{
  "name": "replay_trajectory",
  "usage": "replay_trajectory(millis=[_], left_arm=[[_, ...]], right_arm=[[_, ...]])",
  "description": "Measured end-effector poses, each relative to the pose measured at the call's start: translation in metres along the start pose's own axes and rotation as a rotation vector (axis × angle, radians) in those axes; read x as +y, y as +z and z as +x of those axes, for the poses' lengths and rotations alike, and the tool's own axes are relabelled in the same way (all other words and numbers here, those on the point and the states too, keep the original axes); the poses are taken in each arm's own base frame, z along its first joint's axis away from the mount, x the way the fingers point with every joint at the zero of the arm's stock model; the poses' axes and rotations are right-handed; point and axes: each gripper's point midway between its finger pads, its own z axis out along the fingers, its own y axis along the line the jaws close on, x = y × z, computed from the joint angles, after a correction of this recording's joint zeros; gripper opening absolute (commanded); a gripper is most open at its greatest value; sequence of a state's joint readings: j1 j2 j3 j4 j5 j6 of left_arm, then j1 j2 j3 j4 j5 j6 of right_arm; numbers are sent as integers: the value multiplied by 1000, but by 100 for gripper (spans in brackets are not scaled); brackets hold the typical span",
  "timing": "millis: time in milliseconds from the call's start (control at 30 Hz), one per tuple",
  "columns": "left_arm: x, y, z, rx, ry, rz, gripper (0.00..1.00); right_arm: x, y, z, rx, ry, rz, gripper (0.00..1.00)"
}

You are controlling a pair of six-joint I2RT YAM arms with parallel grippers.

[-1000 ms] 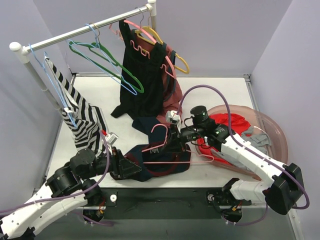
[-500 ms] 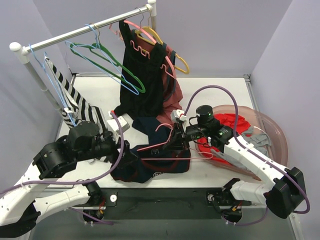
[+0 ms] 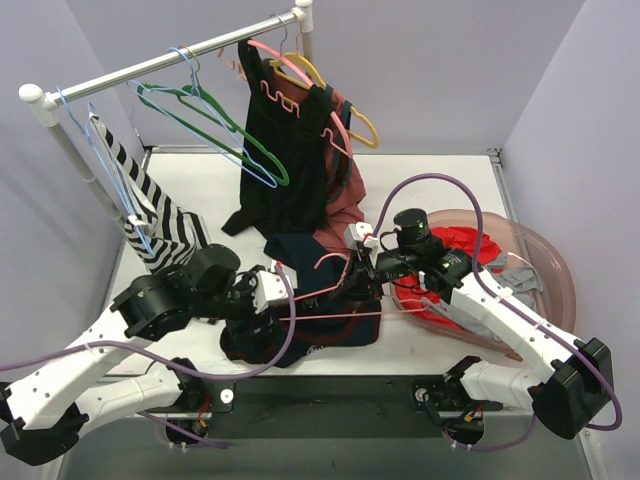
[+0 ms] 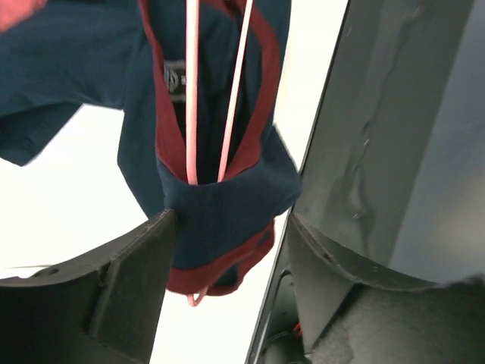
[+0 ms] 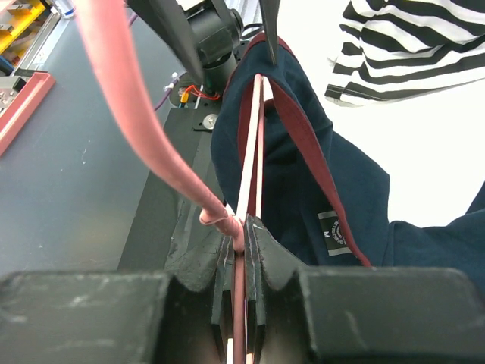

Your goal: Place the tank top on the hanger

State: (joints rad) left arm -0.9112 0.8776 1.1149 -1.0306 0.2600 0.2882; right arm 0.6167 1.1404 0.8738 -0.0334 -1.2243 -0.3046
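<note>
Your tank top (image 3: 335, 322) is only partly on. It lies bunched on the table (image 3: 200, 190) near the front edge, between the two arms. In the left wrist view one red-trimmed shoulder strap is looped over the two thin rods of the hanger (image 4: 191, 91), so that shoulder looks threaded. The other shoulder cannot be seen on the hanger, and most of the navy cloth trails loose, so you have that second side to seat and the body to straighten.

Your right hand (image 5: 244, 231) is clamped tight on the hanger, which runs from its fingers into the jersey's opening. Your left hand (image 4: 227, 227) stands wide, fingers either side of the threaded strap, not pinching it.

Further right on the table, the translucent pink basin (image 3: 556, 262) holds a red garment (image 3: 462, 243) and a grey one (image 3: 512, 272). No part of the tank top is visibly in it, though the hanger's far end reaches over its near rim.
</note>
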Motion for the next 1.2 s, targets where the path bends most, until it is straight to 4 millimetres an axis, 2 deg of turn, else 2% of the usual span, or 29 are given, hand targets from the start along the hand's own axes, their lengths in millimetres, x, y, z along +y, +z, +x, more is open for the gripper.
replay_trajectory(millis=[100, 200, 267, 367, 467, 500, 533, 567, 600, 633, 700, 733, 833, 900, 933, 1067, 1200], left_arm=[[5, 12, 15, 55, 31, 12, 61], [7, 20, 19, 58, 37, 32, 48], [7, 25, 19, 43, 35, 45, 47], [6, 36, 21, 24, 27, 59, 57], [8, 44, 25, -1, 6, 41, 55], [9, 43, 25, -16, 0, 33, 52], [10, 42, 23, -35, -4, 26, 33], [11, 40, 20, -57, -8, 20, 18], [11, 38, 17, -76, -17, 17, 8], [11, 37, 14, -94, -24, 19, 0], [9, 38, 12, -112, -55, 32, 0], [7, 40, 13, -116, -72, 41, 0], [6, 43, 13, -121, -154, 56, 0], [8, 45, 12, -129, -202, 43, 0], [10, 44, 11, -134, -231, 34, 0], [26, 42, 12, -145, -362, -29, 0], [40, 41, 13, -151, -499, -86, 0]], right_arm=[[1, 0, -1, -2, -3, -5, 0], [2, 1, -5, -6, -13, -10, 0], [3, 2, -8, -10, -18, -15, 0], [4, 3, -12, -16, -23, -20, 0], [5, 3, -18, -23, -37, -25, 0], [5, 3, -19, -24, -40, -26, 0], [5, 3, -20, -26, -42, -26, 0], [5, 3, -21, -27, -43, -26, 0], [5, 3, -22, -31, -44, -26, 0], [6, 4, -23, -34, -38, -28, 0], [5, 5, -28, -49, -43, -29, 1], [4, 5, -31, -54, -46, -22, 15], [-6, 4, -32, -55, -15, 31, 48], [-18, 1, -33, -59, 31, 97, 57], [-25, -2, -34, -66, 48, 130, 66], [-66, -29, -39, -111, 171, 345, 72], [-102, -73, -45, -180, 330, 582, 73]])
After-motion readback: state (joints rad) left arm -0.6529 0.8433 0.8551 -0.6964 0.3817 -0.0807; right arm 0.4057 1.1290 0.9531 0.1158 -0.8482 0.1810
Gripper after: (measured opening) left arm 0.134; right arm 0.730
